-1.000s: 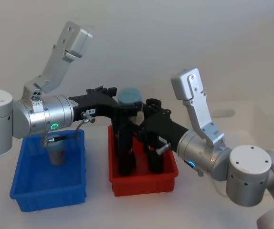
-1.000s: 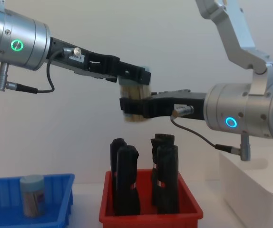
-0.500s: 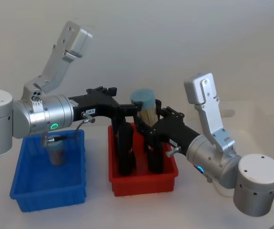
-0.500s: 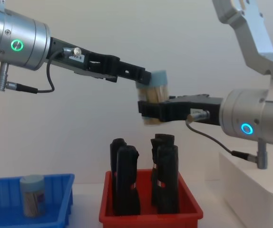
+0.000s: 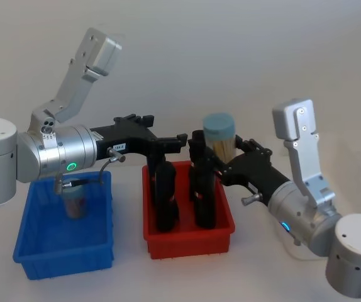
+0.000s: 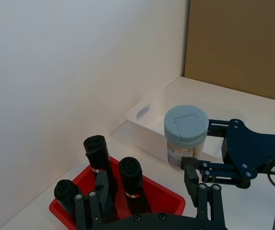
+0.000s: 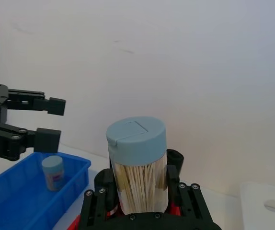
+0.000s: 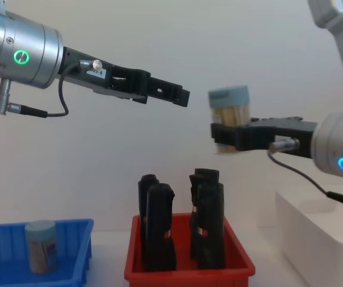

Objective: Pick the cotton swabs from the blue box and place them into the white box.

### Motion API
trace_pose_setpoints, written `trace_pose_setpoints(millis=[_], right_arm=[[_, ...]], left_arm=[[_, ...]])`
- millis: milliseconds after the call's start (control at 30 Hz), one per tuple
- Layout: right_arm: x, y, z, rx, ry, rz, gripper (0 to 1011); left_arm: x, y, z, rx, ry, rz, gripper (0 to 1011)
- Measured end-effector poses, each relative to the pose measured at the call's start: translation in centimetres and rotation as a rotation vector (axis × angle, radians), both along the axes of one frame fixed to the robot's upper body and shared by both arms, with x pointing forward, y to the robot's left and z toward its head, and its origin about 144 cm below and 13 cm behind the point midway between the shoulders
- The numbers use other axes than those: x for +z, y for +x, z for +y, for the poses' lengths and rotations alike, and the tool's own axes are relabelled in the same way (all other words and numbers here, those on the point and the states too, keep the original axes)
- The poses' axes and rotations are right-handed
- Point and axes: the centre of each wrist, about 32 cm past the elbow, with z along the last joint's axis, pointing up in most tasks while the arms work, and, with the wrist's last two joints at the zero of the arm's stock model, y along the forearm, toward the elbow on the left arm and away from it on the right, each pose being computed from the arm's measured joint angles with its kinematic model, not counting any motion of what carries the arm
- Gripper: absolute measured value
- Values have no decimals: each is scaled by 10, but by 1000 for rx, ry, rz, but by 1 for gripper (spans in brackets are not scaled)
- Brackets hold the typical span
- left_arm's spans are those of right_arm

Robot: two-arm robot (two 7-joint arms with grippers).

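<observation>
Carrying step: right gripper [image 8: 228, 133] clasps a cotton swab jar [image 8: 229, 106] mid-air; left gripper [image 8: 174, 94] hangs spread, empty. Next, I'd guess, lowering it into the white box [image 8: 312, 221]

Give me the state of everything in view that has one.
Left gripper, open, empty.
Right gripper, shut on the held jar.
Held jar, upright, lid closed, in the air.
Second jar, upright in the blue box.
White box, open top, inside mostly hidden.
Red bin, holding upright black objects.
</observation>
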Motion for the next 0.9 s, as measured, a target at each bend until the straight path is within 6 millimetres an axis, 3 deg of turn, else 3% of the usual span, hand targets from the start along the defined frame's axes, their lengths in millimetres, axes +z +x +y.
trace_pose_setpoints(millis=[433,900], right_arm=[[-4,-15,-24,-147,2,-27,649],[-17,-24,-68,-340,7,-13,649]], left_arm=[[0,0,0,0,0,0,1004],[0,0,0,0,0,0,1004]])
